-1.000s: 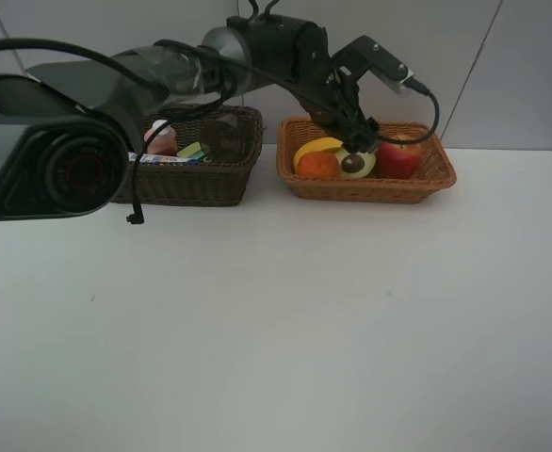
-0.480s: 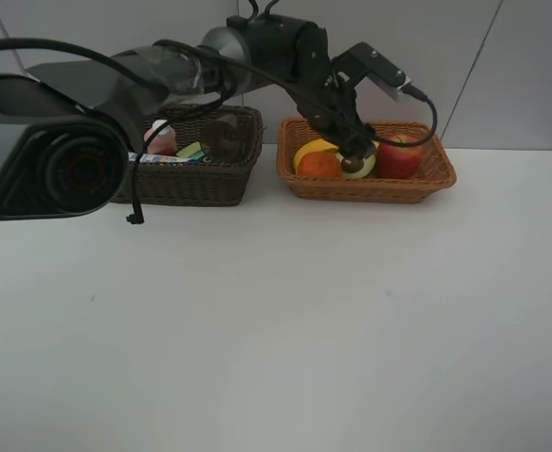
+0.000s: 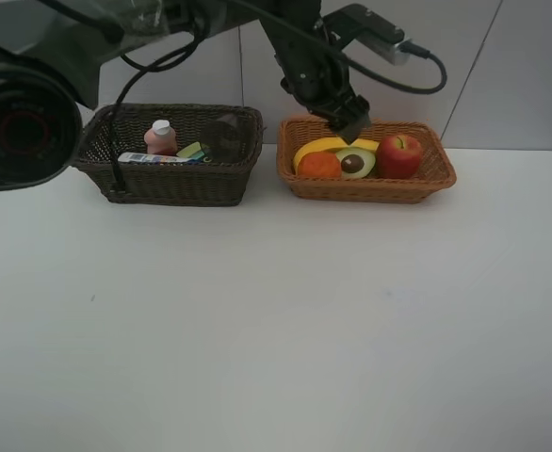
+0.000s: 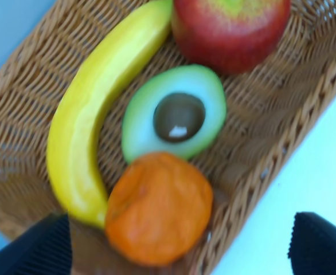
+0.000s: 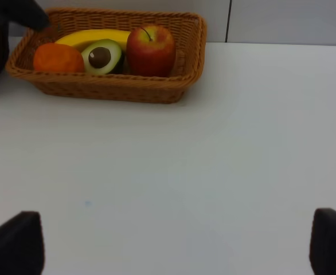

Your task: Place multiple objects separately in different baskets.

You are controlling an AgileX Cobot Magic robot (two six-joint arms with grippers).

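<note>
left gripper point(image 3: 349, 125): jaws wide, empty, has lifted off the halved avocado point(image 3: 356, 162) | avocado now lies in light basket point(image 3: 417, 188) at tabletop's far edge, between orange point(image 3: 319, 165) and apple point(image 3: 399, 155) | right gripper point(image 5: 168, 252): wide, empty | sorting looks finished

The scene is evenly and softly lit from above — no hard glare is seen on the white table point(image 3: 276, 320). Only faint, short shadows are cast under the light orange-tan basket point(image 3: 365, 184) and the dark brown basket point(image 3: 168, 179). The exterior high view is sharp at the centre, though a dark robot arm joint is rendered large and blurred at the left edge. The left wrist view is softened by blur — the orange point(image 4: 159, 207) and weave are smeared.
</note>
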